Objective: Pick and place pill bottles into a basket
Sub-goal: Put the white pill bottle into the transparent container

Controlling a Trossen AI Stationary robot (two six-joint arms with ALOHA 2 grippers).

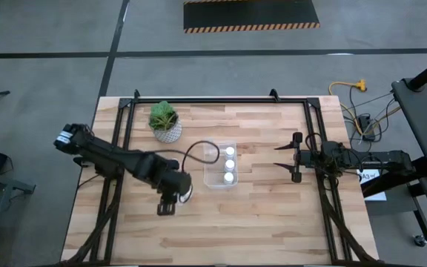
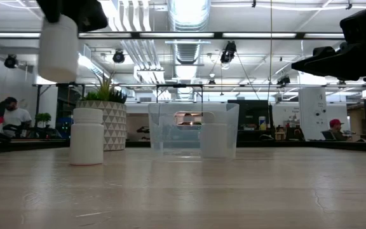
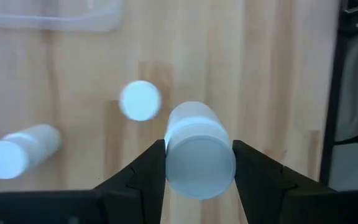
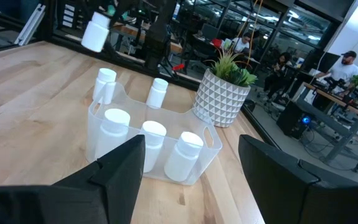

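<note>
My left gripper [image 1: 173,197] is shut on a white pill bottle [image 3: 197,149] and holds it high above the table, as the low view [image 2: 58,48] shows. Two more bottles [image 3: 140,99] [image 3: 17,150] stand on the wood below it, on the near-left side of the clear basket [image 1: 221,165]. Three bottles stand inside the basket [image 4: 148,146]. My right gripper [image 1: 284,157] is open and empty, to the right of the basket and apart from it. My left gripper pinches the bottle's upper end [image 3: 185,134] between its two fingers [image 3: 151,165], one on either side. The fingers come from above, pointing down. The bottle hangs upright below them, lifted clear of the table [image 2: 58,63].
A white patterned pot with a green plant [image 1: 165,122] stands at the far left of the basket. A dark metal frame [image 1: 121,133] runs along the table's sides. Bare wood lies along the near edge [image 1: 221,230]. People sit in the room beyond [image 2: 11,117].
</note>
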